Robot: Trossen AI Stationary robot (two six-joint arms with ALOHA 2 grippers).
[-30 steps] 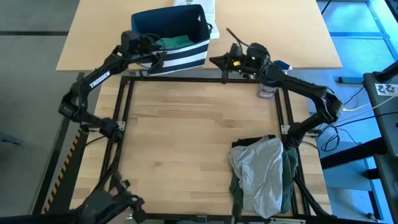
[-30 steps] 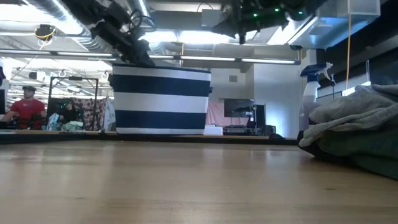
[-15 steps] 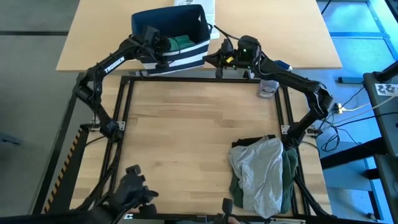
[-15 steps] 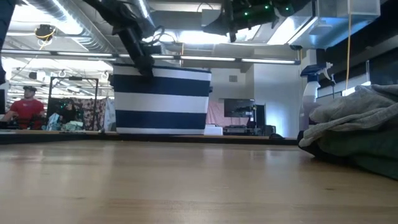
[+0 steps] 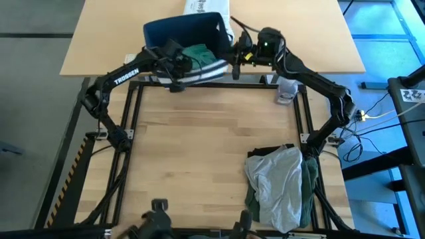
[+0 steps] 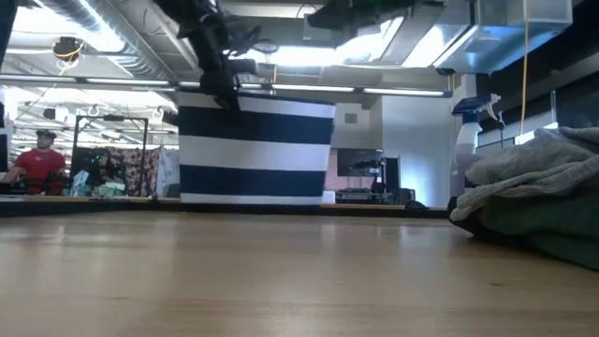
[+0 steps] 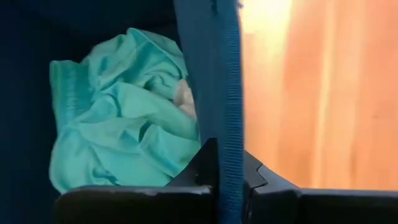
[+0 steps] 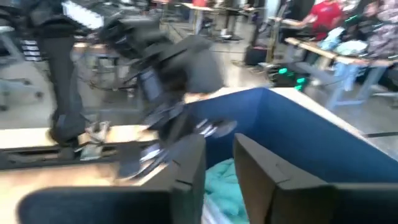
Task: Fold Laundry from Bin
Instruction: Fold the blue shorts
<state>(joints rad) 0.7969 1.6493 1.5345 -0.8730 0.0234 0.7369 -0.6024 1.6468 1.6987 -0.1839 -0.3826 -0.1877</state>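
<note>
Bin (image 5: 189, 30) tipped; teal garment (image 7: 118, 118)

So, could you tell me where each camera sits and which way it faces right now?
High view: overhead, looking straight down; both arms, bin, folded laundry.
Low view: at table height, looking level at the striped bin; arms come in from above.
Left wrist view: at the bin's rim, left gripper shut on it, teal garment inside.
Right wrist view: above the bin, right gripper open.
Both wrist views share the teal garment.
</note>
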